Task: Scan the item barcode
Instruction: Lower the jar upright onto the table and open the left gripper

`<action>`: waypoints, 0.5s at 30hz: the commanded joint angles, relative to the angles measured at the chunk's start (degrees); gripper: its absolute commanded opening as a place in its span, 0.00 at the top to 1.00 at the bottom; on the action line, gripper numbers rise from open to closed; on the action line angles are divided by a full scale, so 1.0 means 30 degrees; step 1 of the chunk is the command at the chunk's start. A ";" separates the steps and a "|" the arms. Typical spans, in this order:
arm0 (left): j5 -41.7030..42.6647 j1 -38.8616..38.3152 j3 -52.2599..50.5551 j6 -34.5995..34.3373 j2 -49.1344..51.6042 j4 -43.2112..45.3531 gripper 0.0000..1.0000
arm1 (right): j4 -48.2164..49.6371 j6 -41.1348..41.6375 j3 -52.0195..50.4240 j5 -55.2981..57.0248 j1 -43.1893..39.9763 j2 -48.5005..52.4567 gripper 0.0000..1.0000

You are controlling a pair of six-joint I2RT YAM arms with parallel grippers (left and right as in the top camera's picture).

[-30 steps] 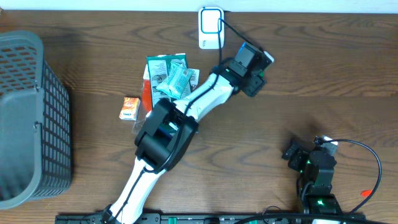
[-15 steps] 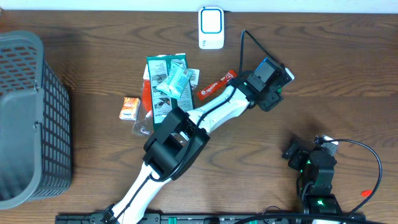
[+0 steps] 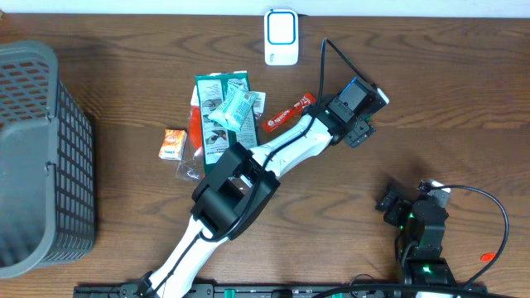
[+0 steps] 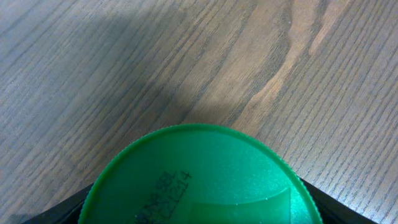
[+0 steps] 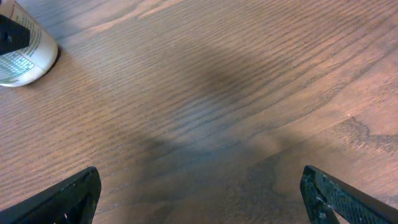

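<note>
Item: bottle (image 5: 25,53) with green lid (image 4: 205,180), near the middle of the desk (image 3: 464,83), right of the scanner (image 3: 281,37).
Left pincer (image 3: 369,105): fingers flank the lid; I cannot tell whether they are gripping or loose.
Right pincer (image 5: 205,199): spread apart, empty, by the front edge.
Doing it well: turn the side barcode (image 5: 15,62) square to the scanner and hold it steady.
</note>
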 commanded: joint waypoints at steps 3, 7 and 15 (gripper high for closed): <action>-0.0452 0.0007 0.0124 0.0102 -0.1464 0.0022 0.19 | 0.0058 0.0197 -0.0022 0.0328 0.0044 0.0007 0.01; -0.0452 0.0007 0.0124 0.0073 -0.2419 0.0007 0.19 | 0.0058 0.0197 -0.0022 0.0328 0.0044 0.0007 0.01; -0.0444 0.0007 0.0124 -0.0189 -0.4371 -0.0058 0.02 | 0.0066 0.0197 -0.0022 0.0321 0.0044 0.0007 0.01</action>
